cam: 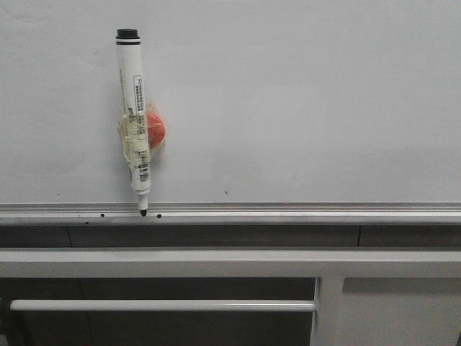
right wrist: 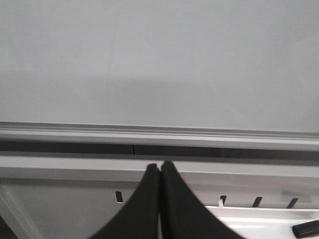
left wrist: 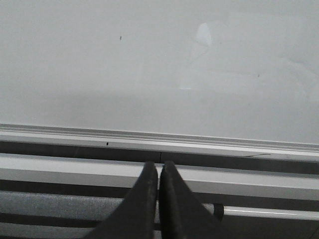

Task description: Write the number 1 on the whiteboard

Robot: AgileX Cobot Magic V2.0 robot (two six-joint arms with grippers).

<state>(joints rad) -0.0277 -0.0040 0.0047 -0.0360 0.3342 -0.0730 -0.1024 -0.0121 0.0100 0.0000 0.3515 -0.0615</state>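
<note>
The whiteboard (cam: 302,101) fills the front view, plain white with a silver rail (cam: 288,213) along its lower edge. No number 1 stroke shows on it. A white marker (cam: 135,115) with a black end cap hangs upright on the board, taped to an orange-red magnet (cam: 155,128), its black tip down at the rail. Neither gripper shows in the front view. My left gripper (left wrist: 159,165) is shut and empty, below the board's rail (left wrist: 149,139). My right gripper (right wrist: 160,167) is shut and empty, below the rail (right wrist: 149,135). The marker is out of both wrist views.
Below the rail run a white horizontal bar (cam: 216,262) and a thinner white rod (cam: 158,305), with a white post and panel (cam: 389,313) at the right. Small dark specks (left wrist: 120,37) dot the board. A black object (right wrist: 305,229) lies by the slotted white panel.
</note>
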